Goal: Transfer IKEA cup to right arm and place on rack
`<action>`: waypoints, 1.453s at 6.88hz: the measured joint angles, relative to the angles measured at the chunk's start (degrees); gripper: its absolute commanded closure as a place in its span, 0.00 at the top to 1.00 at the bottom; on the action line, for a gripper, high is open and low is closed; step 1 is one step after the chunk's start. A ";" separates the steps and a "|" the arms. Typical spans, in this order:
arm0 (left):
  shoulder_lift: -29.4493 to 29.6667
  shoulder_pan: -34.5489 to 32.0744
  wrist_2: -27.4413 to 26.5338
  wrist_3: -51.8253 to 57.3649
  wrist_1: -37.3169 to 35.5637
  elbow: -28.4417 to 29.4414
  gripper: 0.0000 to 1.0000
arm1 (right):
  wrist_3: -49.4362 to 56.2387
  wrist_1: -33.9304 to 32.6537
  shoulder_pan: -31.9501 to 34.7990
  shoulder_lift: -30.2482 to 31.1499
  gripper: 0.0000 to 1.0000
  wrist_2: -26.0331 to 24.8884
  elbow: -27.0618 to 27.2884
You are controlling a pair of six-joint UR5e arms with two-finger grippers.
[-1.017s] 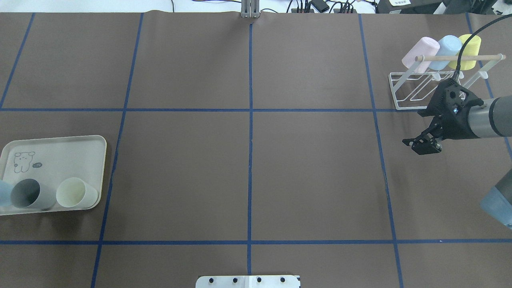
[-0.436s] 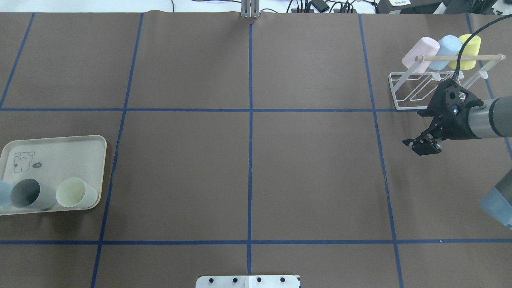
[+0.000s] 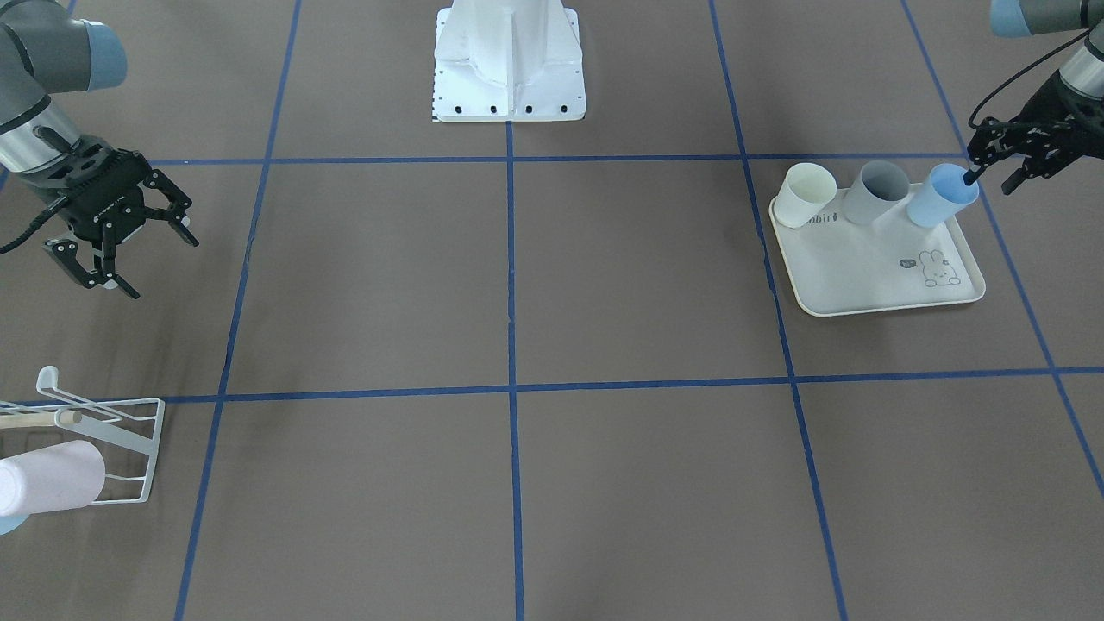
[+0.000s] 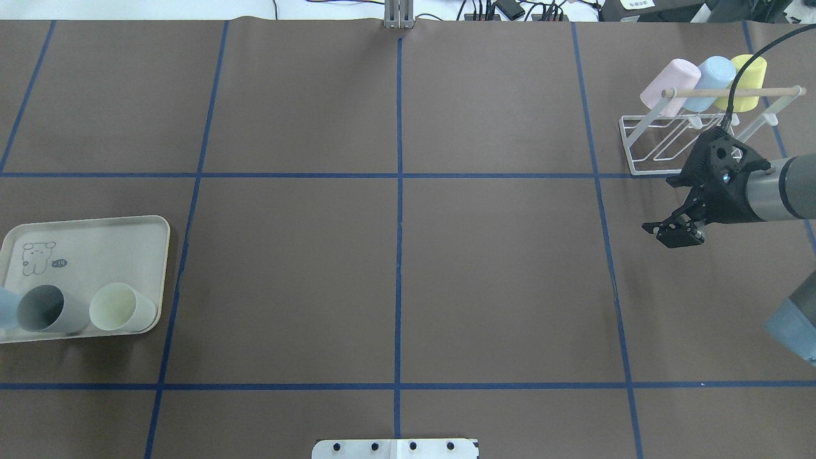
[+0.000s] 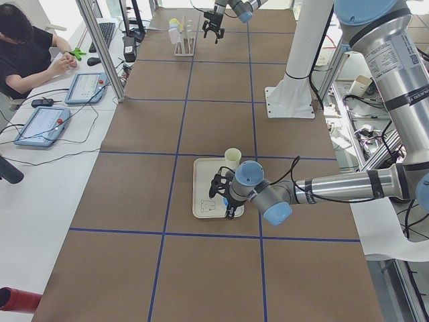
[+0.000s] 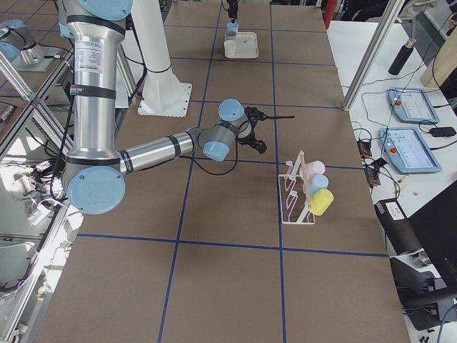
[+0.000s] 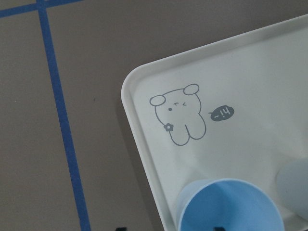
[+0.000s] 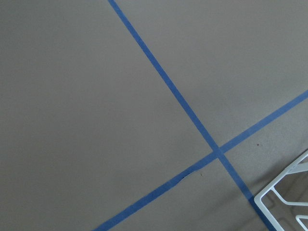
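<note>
One blue IKEA cup stands upright at the tray's edge, with the left claw spread astride its rim. It is likely light, stiff, slick plastic, so pinch the wall. Right claw is spread and empty.

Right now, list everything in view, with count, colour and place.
tray: 1, cream, rabbit print, table's left end
cream cup: 1, on tray
grey cup: 1, on tray, middle
blue cup: 1, on tray
rack: 1, white wire, table's right end
wooden rod: 1, pale, across rack top
pink cup: 1, on rack
light blue cup: 1, on rack
yellow cup: 1, on rack
tape grid: blue, on brown table cover
tablets: 2, side desk
person: 1, dark top, at desk
robot base: 1, white
left gripper: black, open, at blue cup's rim
right gripper: black, open, empty, near rack
</note>
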State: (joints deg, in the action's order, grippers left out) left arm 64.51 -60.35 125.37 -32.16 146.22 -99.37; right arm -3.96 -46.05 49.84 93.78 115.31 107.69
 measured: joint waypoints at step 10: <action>1.47 0.33 4.87 0.66 -0.14 1.12 0.00 | 0.00 0.08 -0.03 -0.18 1.00 0.15 -0.05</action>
State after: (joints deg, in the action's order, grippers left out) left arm 65.97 -60.02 130.24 -31.50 146.08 -98.25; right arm -3.96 -45.97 49.80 93.60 115.46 107.64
